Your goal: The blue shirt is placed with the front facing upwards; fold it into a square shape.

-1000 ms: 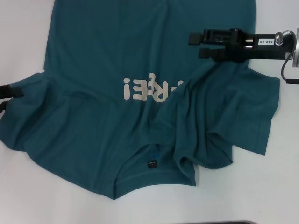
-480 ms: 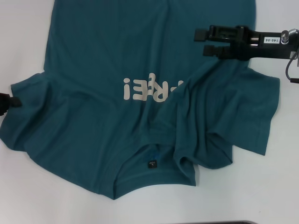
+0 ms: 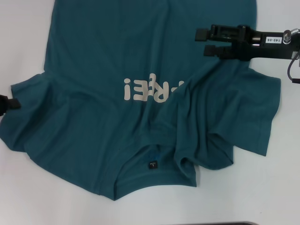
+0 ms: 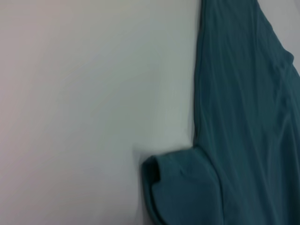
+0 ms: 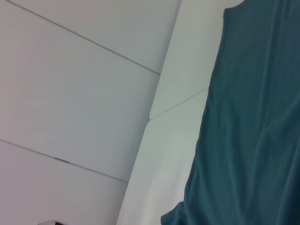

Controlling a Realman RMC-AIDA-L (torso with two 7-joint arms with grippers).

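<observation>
The blue shirt lies front up on the white table, with its collar and black neck label nearest me. Its right-hand sleeve and shoulder are folded in over the chest in loose wrinkles and cover the end of the cream letters. My right gripper hovers open and empty over the shirt's right side, beyond the folded part. My left gripper shows only as a black tip at the picture's left edge, closed on the left sleeve's edge. The shirt also shows in the left wrist view and the right wrist view.
Bare white table surrounds the shirt on the left, right and near sides. A dark strip runs along the near edge. The right wrist view shows the table's far edge with a pale panelled wall behind it.
My right gripper has drawn back a little to the right, open and empty, then stopped. My left gripper has slipped further off the left edge. The shirt has not moved.
</observation>
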